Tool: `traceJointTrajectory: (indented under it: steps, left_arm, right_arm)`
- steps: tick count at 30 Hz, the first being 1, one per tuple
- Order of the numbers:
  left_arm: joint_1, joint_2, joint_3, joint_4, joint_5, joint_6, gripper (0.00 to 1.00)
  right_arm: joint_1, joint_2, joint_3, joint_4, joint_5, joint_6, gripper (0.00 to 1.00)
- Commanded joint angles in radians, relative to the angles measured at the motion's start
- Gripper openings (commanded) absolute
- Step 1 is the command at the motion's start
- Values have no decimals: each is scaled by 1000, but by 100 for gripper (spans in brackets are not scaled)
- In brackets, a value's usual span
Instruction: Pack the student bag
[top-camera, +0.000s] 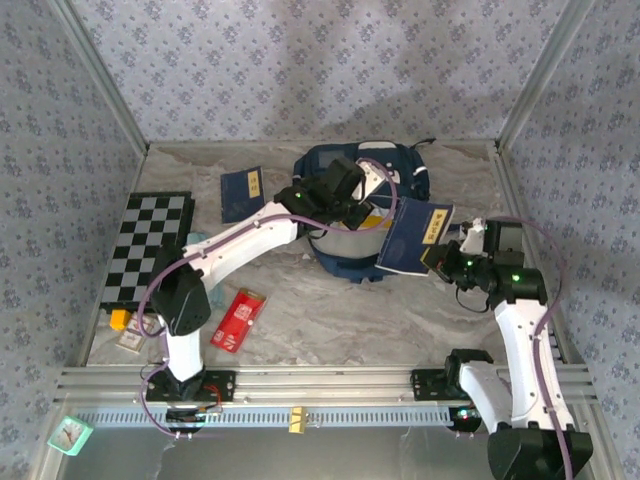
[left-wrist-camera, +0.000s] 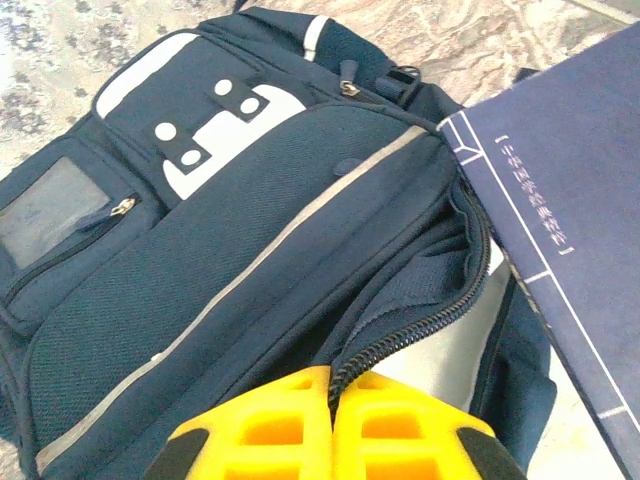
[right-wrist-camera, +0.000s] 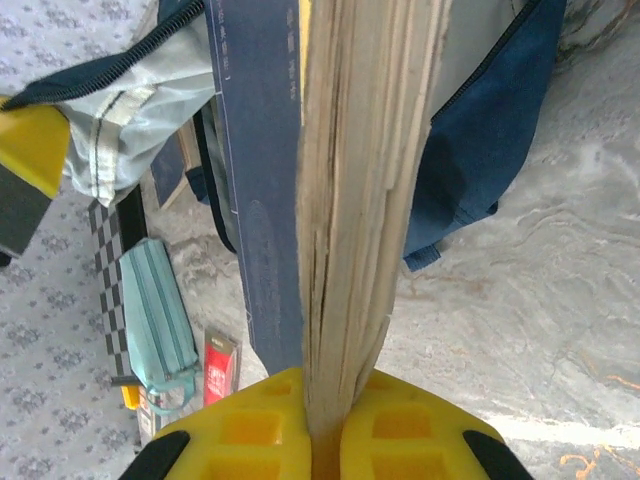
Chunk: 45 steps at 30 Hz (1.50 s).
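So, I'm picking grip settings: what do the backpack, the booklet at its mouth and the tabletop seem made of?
The student bag: matte navy woven fabric, coarse weave visible, smoother grey lining. The booklet: matte navy cover, probably card, over yellowed paper leaves. The table: marble-veined, low sheen; stone or printed laminate, unclear.

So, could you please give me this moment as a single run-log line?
left hand: shut on student bag zipper edge | right hand: shut on navy book | book: at bag mouth, mostly outside
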Motion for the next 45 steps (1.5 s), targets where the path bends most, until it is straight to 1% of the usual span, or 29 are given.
traceJointTrajectory:
  steps: [1,4,6,7,9,12,14,16,17,22,25,27,30,36,39,42,43,45]
  left_arm:
    - [-8,-93,19,143,-53,-35,0]
    - [-8,-88,26,139,-72,-41,0]
    - [-7,-90,36,135,-86,-69,0]
    - [-8,-94,39,133,-80,-81,0]
    - [-8,-104,39,142,-63,-94,0]
    - [-8,-115,43,142,-73,-104,0]
    - [-9,-120,46,139,-66,-110,0]
    - [-9,-125,41,149,-51,-111,0]
    - [-10,-129,40,153,-55,-115,0]
    - [-12,-154,22,176,-49,-130,0]
    - [-13,-161,12,181,-43,-132,0]
    - [-13,-163,16,173,-49,-133,0]
    - [-15,-174,9,167,-60,-133,0]
    - [-14,-194,-10,160,-96,-120,0]
    - [-13,-197,-13,152,-97,-111,0]
    - [-13,-200,-17,149,-105,-109,0]
    - [-13,-201,-17,146,-106,-107,0]
    - [-13,-202,-14,140,-104,-107,0]
  right_arm:
    - [28,-47,62,-34,-3,33,0]
    - [27,-90,152,-146,101,24,0]
    - [25,-112,190,-228,252,19,0]
    - [26,-122,188,-244,285,13,0]
    - [24,-131,171,-262,320,2,0]
    - [24,-124,123,-243,312,2,0]
    - [32,-127,63,-172,246,33,0]
    - [44,-114,-15,-27,134,98,0]
    - [55,-102,-45,30,103,118,0]
    - [157,3,-129,388,20,186,0]
    - [220,98,-135,547,13,205,0]
    - [251,166,-132,615,32,208,0]
    - [270,269,-138,709,80,214,0]
    - [286,501,-105,928,79,248,0]
    - [286,608,-47,951,63,211,0]
    - [278,697,-17,916,122,167,2]
    - [269,725,-15,921,115,166,3]
    - [232,779,-23,962,57,175,9]
